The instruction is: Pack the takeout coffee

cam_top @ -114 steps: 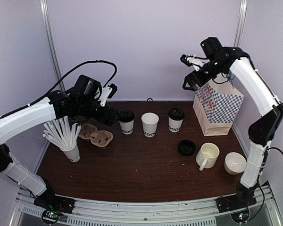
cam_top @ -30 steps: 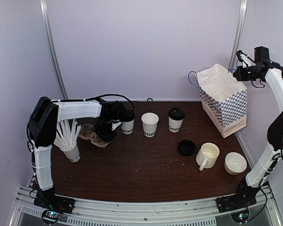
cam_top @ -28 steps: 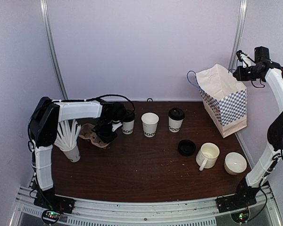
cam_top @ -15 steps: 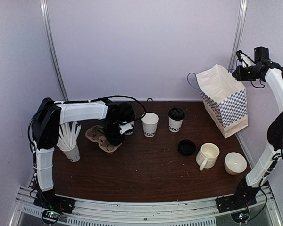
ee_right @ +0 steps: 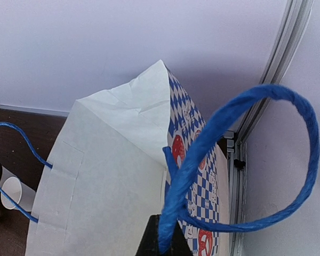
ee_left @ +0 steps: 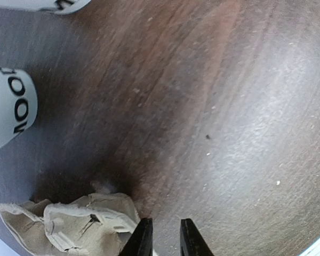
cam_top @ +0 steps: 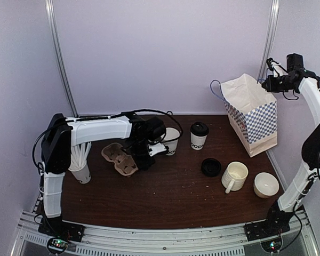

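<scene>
Left jaws: narrow gap at the cardboard carrier's (cam_top: 120,159) rim; I cannot tell if they grip it.
Right jaws: closed on the paper bag's (cam_top: 253,120) blue handle (ee_right: 224,122).
MOO cups (cam_top: 198,136): mid-counter (cam_top: 165,202), behind the left wrist, well apart from the bag.
Axis: vertical, mouths up.
Risk: a left-arm swing could topple the lidless cup (cam_top: 172,140).

Three tall white "MOO" paper cups (cam_top: 198,141) (cam_top: 174,140) show. One each: loose black plastic lid (cam_top: 210,167), cream handled mug (cam_top: 234,176), cream bowl (cam_top: 266,184), cardboard cup carrier (cam_top: 119,158), white straw-filled cup (cam_top: 81,173), blue-checked paper bag (cam_top: 250,114).
</scene>
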Action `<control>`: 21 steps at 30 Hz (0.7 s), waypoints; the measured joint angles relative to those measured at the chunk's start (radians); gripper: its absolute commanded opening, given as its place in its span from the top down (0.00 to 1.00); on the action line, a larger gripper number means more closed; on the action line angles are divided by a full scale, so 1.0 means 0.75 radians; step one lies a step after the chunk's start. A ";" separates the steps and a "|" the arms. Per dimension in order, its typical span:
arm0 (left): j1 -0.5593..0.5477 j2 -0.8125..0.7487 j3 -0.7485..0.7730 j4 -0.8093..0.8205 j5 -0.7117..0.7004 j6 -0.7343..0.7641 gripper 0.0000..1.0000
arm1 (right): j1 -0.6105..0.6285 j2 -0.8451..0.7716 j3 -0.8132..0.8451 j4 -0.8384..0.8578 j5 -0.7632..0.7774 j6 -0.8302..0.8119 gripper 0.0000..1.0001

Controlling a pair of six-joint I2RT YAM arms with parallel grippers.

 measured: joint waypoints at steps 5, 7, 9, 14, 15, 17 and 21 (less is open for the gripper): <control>-0.032 0.001 0.015 -0.008 -0.040 0.014 0.87 | 0.000 0.003 -0.009 0.001 -0.013 0.004 1.00; -0.031 -0.017 -0.004 -0.007 -0.104 0.004 0.90 | 0.000 0.003 -0.015 0.001 -0.016 0.004 1.00; -0.022 -0.056 -0.057 -0.007 -0.189 -0.026 0.90 | 0.000 0.003 -0.025 0.001 -0.017 0.004 1.00; 0.078 -0.138 -0.218 -0.002 -0.296 -0.107 0.91 | 0.000 0.003 -0.048 0.003 -0.028 0.017 1.00; 0.104 -0.138 -0.234 -0.003 -0.307 -0.108 0.91 | 0.000 0.003 -0.050 0.003 -0.033 0.019 1.00; 0.142 -0.127 -0.241 -0.003 -0.309 -0.098 0.90 | 0.000 0.003 -0.051 0.004 -0.041 0.023 1.00; 0.125 -0.088 -0.243 0.009 -0.292 -0.030 0.89 | 0.000 0.003 -0.051 0.005 -0.048 0.024 1.00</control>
